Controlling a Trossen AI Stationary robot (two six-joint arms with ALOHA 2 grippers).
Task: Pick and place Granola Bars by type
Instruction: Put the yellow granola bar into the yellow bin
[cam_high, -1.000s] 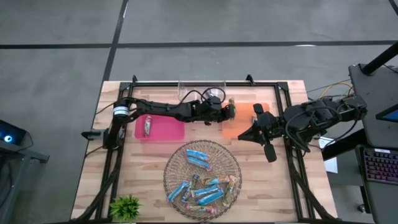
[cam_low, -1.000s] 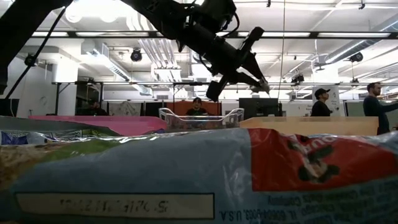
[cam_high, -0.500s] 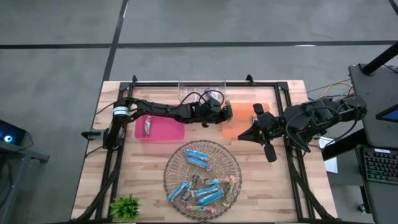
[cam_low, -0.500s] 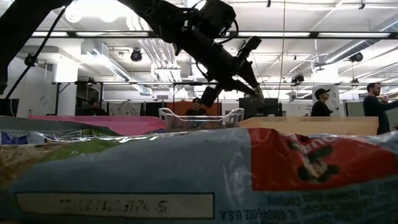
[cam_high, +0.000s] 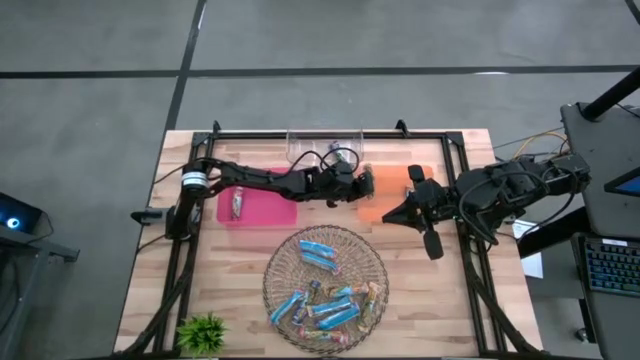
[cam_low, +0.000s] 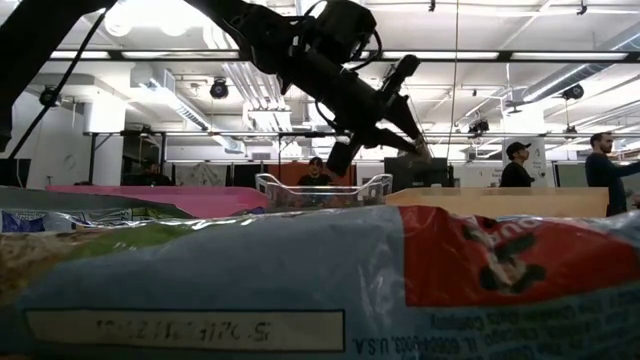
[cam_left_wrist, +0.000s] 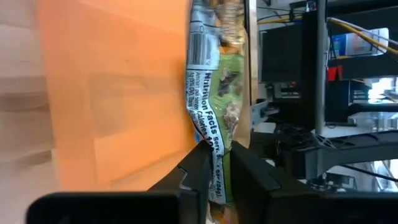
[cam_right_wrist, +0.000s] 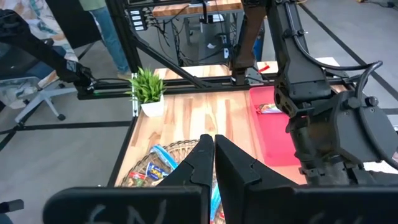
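Granola Bars (cam_high: 322, 300) are mostly piled in the round wire basket (cam_high: 275, 262) at the front middle of the table, lots of bright blue wrappers with a few tan and reddish ones mixed in. 1 more bar sits alone in the pink tray (cam_high: 262, 208) toward the left. Behind the basket on the right is the orange tray (cam_high: 385, 208), and a clear container (cam_high: 322, 142) stands at the back edge.

Left gripper (cam_high: 366, 180) reaches across from the left and hangs right at the near edge of the orange tray. In its wrist view the 2 fingers (cam_left_wrist: 200, 163) are pinched on the end of a green-wrapped bar (cam_left_wrist: 214, 93), the one with the nutrition label and barcode showing, and that bar hangs over the orange tray's surface, well above it, not touching.

Right gripper (cam_high: 432, 243) waits at the right side of the table, just off the orange tray, fingers pressed together with nothing between them.

Small green plant (cam_high: 203, 331) sits at the front left corner. People stand in the room behind the table in the low view.
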